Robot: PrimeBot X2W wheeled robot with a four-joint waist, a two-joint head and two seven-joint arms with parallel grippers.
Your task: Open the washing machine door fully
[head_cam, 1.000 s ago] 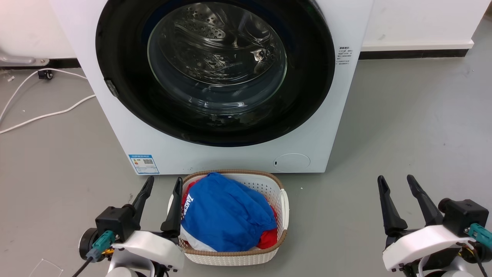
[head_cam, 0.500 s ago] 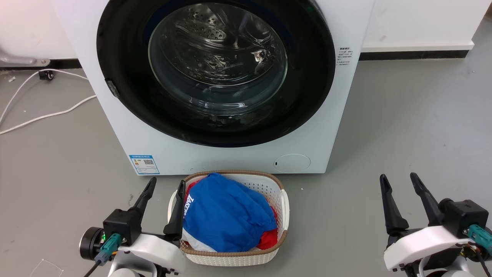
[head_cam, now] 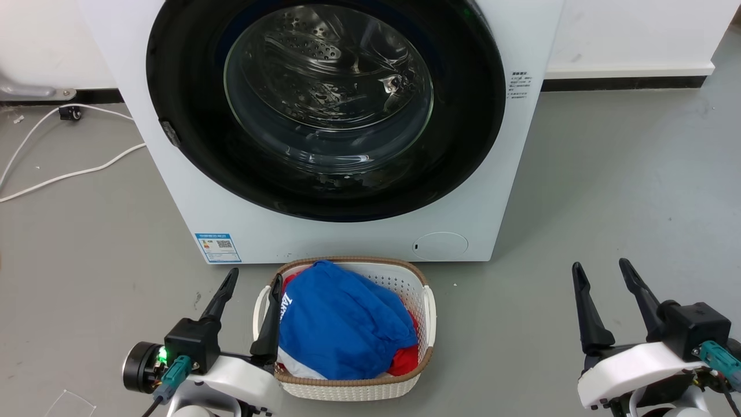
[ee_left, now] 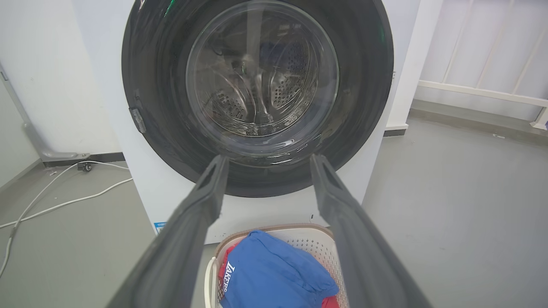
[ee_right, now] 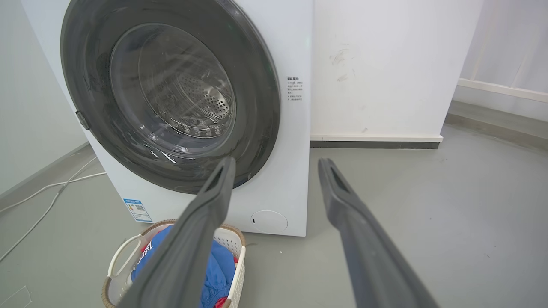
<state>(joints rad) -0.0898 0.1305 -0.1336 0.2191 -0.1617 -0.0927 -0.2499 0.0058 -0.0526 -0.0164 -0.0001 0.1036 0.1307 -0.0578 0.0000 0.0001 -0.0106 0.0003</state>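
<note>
The washing machine door [head_cam: 191, 133] is a glossy black disc with a clear glass bowl centre, lying closed flat against the white machine [head_cam: 359, 237]; it also faces me as the door [ee_left: 167, 128] and the door [ee_right: 98, 124] in the wrist views. A small grey latch tab [head_cam: 168, 132] sits on its left rim. My left gripper [head_cam: 255, 276] is open, low at the lower left, beside the basket's left handle. Well clear of the machine at the lower right, my right gripper [head_cam: 602, 267] is open too. Both hold nothing.
A white laundry basket [head_cam: 425, 315] with blue and red clothes stands on the grey floor right in front of the machine. White cables [head_cam: 69, 171] run over the floor at the left. A small round white flap [head_cam: 440, 245] sits low on the machine front.
My left gripper has barely moved. The right gripper has barely moved. The door is unchanged.
</note>
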